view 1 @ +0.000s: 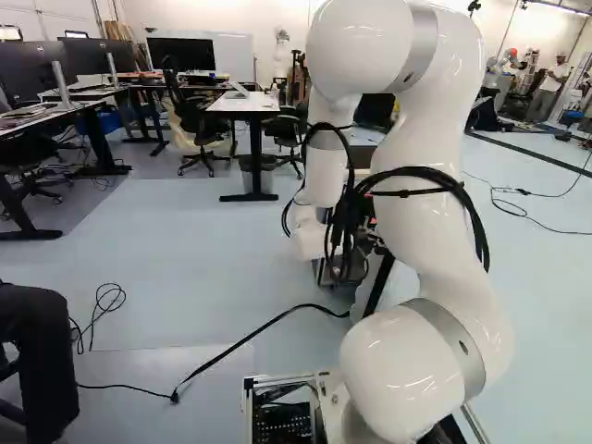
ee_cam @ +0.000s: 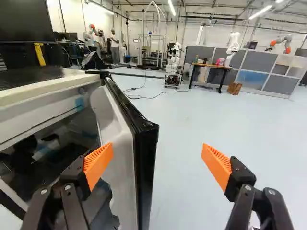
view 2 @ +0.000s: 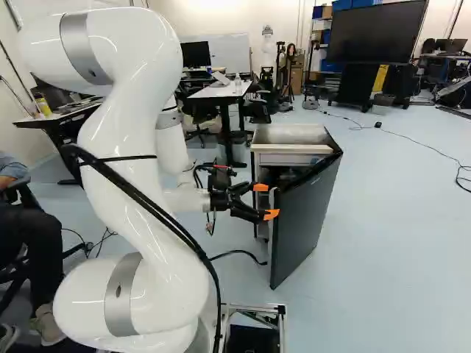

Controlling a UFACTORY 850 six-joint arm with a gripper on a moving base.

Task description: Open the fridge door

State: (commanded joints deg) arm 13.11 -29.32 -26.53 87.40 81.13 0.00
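Observation:
In the right base view my gripper (view 2: 266,201) reaches the free edge of the dark fridge door (view 2: 305,220), which stands partly open. The small fridge (view 2: 291,134) is behind it, its inside partly showing. Seen from the wrist, the gripper (ee_cam: 157,164) is open, fingers wide apart. The door's black edge (ee_cam: 146,167) stands between them, much closer to one finger, whose orange pad (ee_cam: 98,165) is on the side of the pale inner liner (ee_cam: 117,153). The other orange pad (ee_cam: 216,165) is well off the door's outer side. In the left base view the arm hides the gripper.
A desk (view 1: 245,102) with a laptop stands beyond the fridge, with office chairs (view 1: 196,120) near it. A black cable (view 1: 250,342) runs over the floor to the base. A large screen (view 2: 375,33) stands farther back. Another robot (ee_cam: 173,64) stands far off past the door.

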